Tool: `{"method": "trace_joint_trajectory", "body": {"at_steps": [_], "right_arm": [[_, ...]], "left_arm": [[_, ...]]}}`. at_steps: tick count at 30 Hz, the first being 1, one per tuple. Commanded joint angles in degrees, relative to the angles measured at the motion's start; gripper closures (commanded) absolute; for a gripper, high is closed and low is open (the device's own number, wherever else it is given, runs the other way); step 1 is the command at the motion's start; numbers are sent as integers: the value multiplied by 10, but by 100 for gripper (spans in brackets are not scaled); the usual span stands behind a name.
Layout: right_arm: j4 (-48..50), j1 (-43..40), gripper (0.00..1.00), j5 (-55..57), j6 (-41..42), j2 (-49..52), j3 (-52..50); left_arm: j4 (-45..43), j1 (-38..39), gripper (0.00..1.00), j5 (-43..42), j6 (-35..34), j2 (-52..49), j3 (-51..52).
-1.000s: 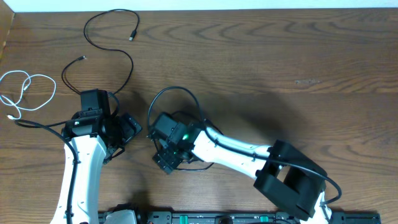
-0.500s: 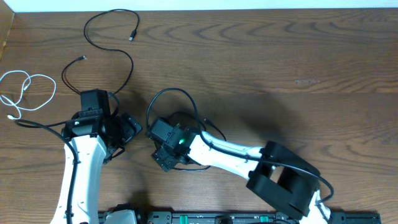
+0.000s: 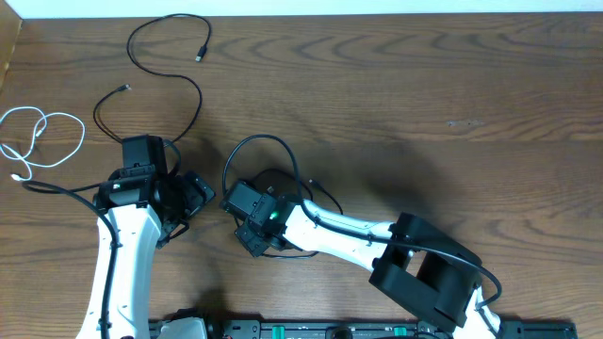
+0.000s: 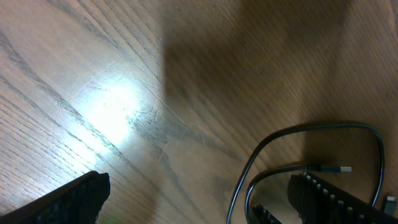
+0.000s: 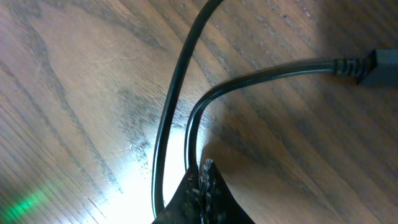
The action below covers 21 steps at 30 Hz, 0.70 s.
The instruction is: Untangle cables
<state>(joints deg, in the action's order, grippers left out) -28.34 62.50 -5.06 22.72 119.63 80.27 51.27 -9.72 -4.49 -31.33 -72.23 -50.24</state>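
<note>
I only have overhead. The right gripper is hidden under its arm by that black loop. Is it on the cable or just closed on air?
Observer: On it. The right wrist view shows the right gripper shut, with one strand of the black cable running into its tips.
Operator: Any plug near the grip?
Observer: Yes. That strand ends in a plug lying on the table at the frame's right edge.
Operator: And the left side?
Observer: The left wrist view shows the left gripper wide open and holding nothing. A black loop lies on the wood toward its right finger.
</note>
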Motion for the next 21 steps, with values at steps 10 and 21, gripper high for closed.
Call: {"method": "trace_joint_trajectory", "body": {"at_steps": [10,21], "right_arm": [[-16,-47,99,-43,50,-64,-1],[-155,-209,4,-7,49,-106,-1]], "left_arm": [[3,-2,3,7,-3,-4,-3],[3,-2,3,7,-3,-4,-3]]}}
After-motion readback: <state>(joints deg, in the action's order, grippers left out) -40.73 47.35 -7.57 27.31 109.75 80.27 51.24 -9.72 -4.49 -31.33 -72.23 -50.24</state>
